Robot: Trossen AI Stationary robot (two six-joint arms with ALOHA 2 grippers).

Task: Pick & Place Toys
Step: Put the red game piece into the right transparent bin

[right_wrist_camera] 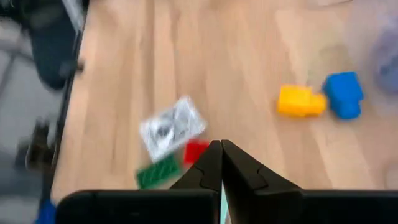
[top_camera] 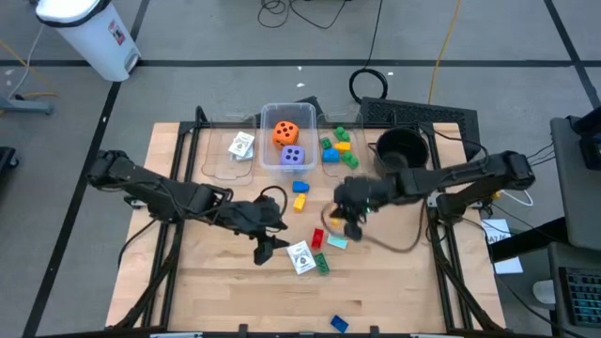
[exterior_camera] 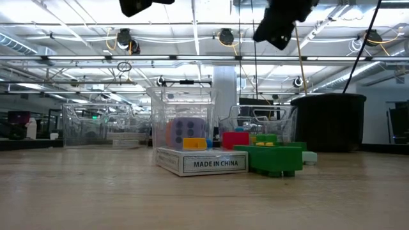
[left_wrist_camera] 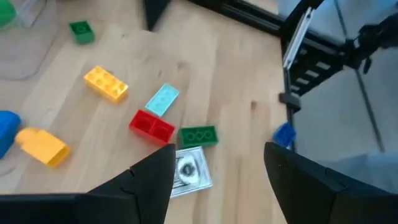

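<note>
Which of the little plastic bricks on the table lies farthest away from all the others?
The blue brick near the table's front edge. It sits alone, well apart from the cluster of red, green and yellow bricks by the card deck mid-table.

From above, the dark right gripper [top_camera: 349, 218] is just to the right of the small red plastic brick [top_camera: 317, 238]. The white playing-card box [left_wrist_camera: 188, 173] is almost wholly in view beside the left gripper's finger [left_wrist_camera: 152, 180]. The right wrist picture is smeared; the green brick [right_wrist_camera: 158, 172] there is perhaps studded. The blue brick [left_wrist_camera: 5, 129] is cropped.
</note>
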